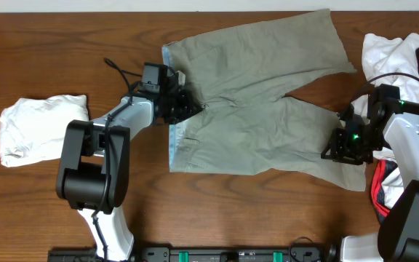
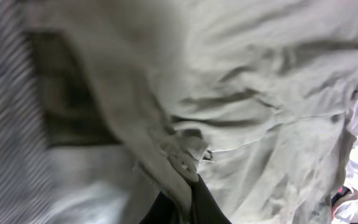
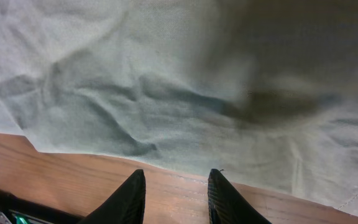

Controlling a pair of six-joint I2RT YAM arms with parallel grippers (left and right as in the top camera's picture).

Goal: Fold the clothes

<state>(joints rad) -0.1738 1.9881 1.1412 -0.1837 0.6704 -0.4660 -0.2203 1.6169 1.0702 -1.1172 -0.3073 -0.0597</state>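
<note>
A: Two claws, both low over the table (image 1: 35, 44). What does the right claw (image 3: 174, 186) hold?

B: Nothing. In its wrist view the two black fingers (image 3: 131, 196) stand a little apart at the bottom edge of the frame. Bare wood shows between them, just short of the hem of the khaki shorts (image 1: 260, 94).

A: And the left claw (image 2: 188, 186)?

B: Pinched tight on a fold of the shorts' waistband, by a button (image 2: 183, 165), at the bottom centre of its own view. From overhead it sits left of centre, above the pale blue lining (image 1: 175, 142).

A: Where do the shorts lie?

B: Spread flat across the middle of the overhead frame, waist to the left. One leg runs to the lower right, where the right claw is. The other reaches the upper right.

A: Other clothes?

B: A folded white garment (image 1: 41, 127) lies at the left edge, well apart. A heap of white, black and red-trimmed clothes (image 1: 391, 51) sits at the right edge, near the far leg.
</note>
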